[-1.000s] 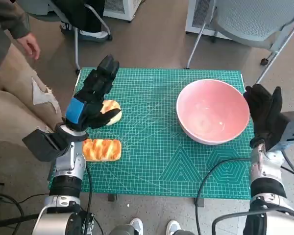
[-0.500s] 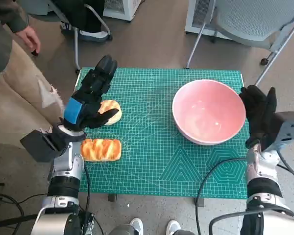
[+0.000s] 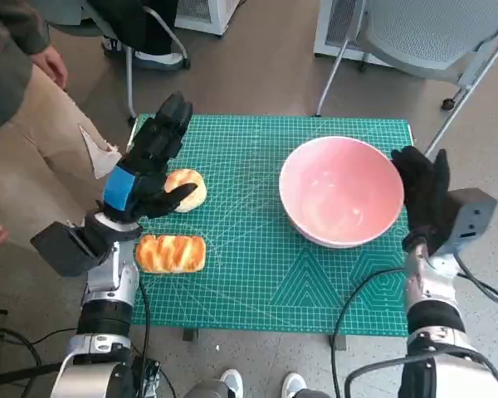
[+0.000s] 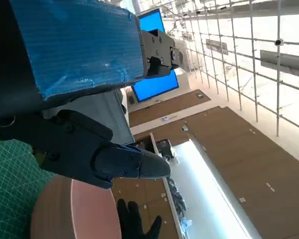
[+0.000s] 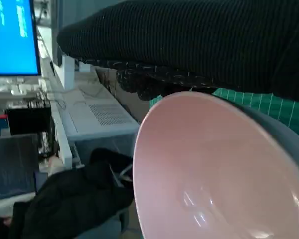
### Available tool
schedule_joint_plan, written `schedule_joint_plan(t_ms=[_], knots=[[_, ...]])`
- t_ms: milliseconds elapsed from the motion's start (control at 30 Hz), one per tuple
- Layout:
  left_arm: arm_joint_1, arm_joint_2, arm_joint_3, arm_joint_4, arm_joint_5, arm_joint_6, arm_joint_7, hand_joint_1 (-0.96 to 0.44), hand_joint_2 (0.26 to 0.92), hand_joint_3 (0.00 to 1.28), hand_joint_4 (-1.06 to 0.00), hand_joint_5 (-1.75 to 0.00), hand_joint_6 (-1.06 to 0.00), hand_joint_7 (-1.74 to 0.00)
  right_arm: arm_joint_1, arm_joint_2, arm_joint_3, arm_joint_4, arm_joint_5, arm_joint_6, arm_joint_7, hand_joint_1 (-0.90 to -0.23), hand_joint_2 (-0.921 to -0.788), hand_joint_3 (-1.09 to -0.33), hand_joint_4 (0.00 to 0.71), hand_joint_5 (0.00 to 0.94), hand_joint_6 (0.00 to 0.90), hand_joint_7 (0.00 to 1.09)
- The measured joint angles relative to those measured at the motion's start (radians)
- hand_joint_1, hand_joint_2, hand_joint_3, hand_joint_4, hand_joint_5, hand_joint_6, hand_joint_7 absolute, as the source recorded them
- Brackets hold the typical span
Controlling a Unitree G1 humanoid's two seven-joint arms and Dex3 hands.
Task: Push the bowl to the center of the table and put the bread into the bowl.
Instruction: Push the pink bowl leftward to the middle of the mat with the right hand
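The pink bowl [image 3: 340,191] stands empty on the green cutting mat [image 3: 257,265], right of its middle. My right hand [image 3: 421,197] presses flat against the bowl's right rim, fingers spread and holding nothing. The right wrist view is filled by the bowl [image 5: 209,169] under the glove [image 5: 199,45]. Two bread pieces lie at the mat's left: a round bun [image 3: 187,187] and a striped loaf [image 3: 172,253] nearer the front. My left hand [image 3: 145,166] hovers open over the bun, which it partly hides. The left wrist view shows the bowl [image 4: 74,209] and my right hand [image 4: 137,224] beyond it.
A person stands at the left, one hand [image 3: 50,65] near the table's far left corner. A grey chair [image 3: 423,37] stands behind the table on the right. A black cable [image 3: 373,282] crosses the mat's front right corner.
My right hand has pushed the bowl leftward, toward the mat's middle. The left hand has stayed over the bun. The person at the left has shifted.
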Motion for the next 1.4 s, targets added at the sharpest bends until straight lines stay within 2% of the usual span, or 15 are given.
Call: schedule_joint_plan(t_ms=[533, 833, 1200, 1400], knots=[[0.016, 0.0, -0.005, -0.026, 0.003, 0.0, 0.017, -0.6, 0.921, 0.25, 0.0, 0.0, -0.13, 0.0, -0.005, 0.052, 0.036, 0.0, -0.006, 0.001, 0.006, -0.653, -0.921, -0.833, 0.148, 0.01, 0.207, 0.08], [0.023, 0.0, -0.005, -0.046, 0.003, 0.008, 0.021, -0.6, 0.921, 0.25, 0.0, 0.0, -0.12, 0.0, -0.02, 0.08, 0.069, 0.0, -0.041, 0.0, 0.002, -0.647, -0.921, -0.85, 0.156, 0.009, 0.204, 0.08], [0.03, 0.0, -0.005, -0.056, 0.003, 0.019, 0.029, -0.59, 0.921, 0.25, 0.0, 0.0, -0.11, 0.0, -0.027, 0.118, 0.077, 0.0, -0.042, -0.006, 0.006, -0.691, -0.921, -0.831, 0.165, 0.009, 0.202, 0.07], [0.035, 0.0, -0.006, -0.062, 0.003, 0.023, 0.034, -0.59, 0.921, 0.25, 0.0, 0.0, -0.11, 0.0, -0.028, 0.128, 0.079, 0.0, -0.043, -0.007, 0.011, -0.686, -0.921, -0.829, 0.168, 0.009, 0.202, 0.07]])
